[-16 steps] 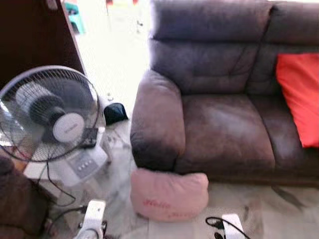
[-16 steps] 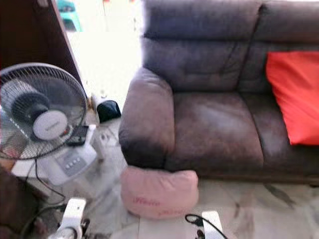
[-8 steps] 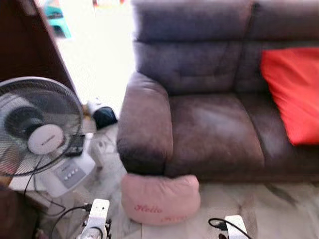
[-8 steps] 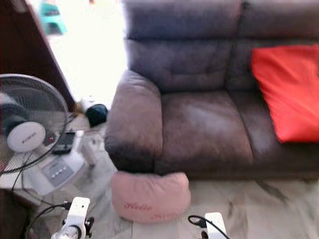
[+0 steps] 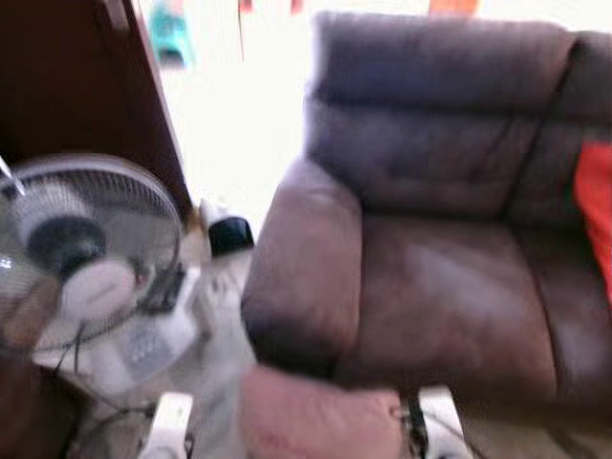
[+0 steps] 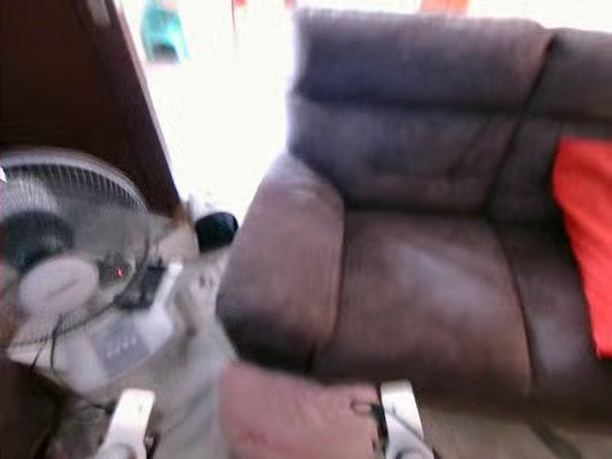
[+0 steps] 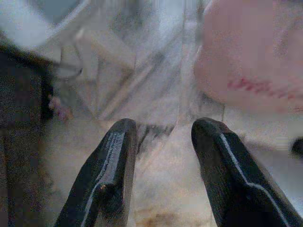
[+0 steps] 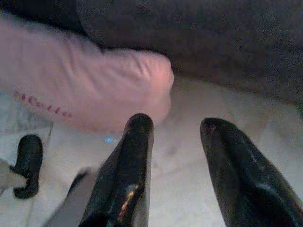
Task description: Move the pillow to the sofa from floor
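A pink pillow with red lettering lies on the marble floor against the foot of the dark brown sofa, below its left armrest. The left wrist view looks along my left gripper, open above the floor, with the pillow ahead and to one side. My right gripper is open too, hovering over the floor just short of the pillow's corner. Both white wrists flank the pillow at the bottom of the blurred head views.
A standing fan with its cable is on the floor at the left, beside a dark wooden cabinet. A small black object lies near the armrest. A red cushion rests on the sofa's right seat.
The head view has shifted and blurred, so the camera has moved; the sofa and pillow sit lower and nearer. The wrists now stand close on either side of the pillow.
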{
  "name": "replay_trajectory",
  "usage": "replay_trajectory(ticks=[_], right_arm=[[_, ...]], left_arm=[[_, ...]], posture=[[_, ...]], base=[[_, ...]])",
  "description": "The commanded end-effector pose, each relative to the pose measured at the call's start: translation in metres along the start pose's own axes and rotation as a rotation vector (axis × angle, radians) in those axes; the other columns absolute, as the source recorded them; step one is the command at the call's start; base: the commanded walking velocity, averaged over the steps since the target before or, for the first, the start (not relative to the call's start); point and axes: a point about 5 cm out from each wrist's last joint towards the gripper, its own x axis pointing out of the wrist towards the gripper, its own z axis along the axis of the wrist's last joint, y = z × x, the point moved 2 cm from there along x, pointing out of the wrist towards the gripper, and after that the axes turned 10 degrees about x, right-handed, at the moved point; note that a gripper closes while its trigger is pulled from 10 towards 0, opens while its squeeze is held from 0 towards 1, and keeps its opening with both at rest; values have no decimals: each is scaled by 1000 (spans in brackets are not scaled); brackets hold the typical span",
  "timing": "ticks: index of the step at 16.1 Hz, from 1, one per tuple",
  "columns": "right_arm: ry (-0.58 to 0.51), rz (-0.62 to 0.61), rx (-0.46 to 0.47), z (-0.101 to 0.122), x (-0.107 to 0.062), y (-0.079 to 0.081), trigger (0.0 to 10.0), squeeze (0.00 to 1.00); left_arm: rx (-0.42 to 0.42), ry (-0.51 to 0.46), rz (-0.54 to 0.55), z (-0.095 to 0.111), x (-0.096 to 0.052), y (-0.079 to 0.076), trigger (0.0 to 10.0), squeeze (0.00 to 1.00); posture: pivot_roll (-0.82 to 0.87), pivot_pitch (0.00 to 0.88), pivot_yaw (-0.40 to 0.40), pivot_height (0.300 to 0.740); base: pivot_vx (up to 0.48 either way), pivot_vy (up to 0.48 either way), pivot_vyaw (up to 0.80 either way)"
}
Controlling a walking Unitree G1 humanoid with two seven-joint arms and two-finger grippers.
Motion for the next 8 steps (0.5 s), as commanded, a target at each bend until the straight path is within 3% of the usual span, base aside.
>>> replay_trajectory(ticks=[1,8], right_arm=[[39,-27,0,-12,-3,-10,10000,0],[30,-26,49,-11,-3,-10,10000,0]], left_arm=[[13,-11,-23,4,1,-7,10000,0],[4,-29,-29,10,2,-9,10000,0]], posture=[[19,30,-16,740],[15,31,-20,740]], base=[[240,0,0],[0,0,0]])
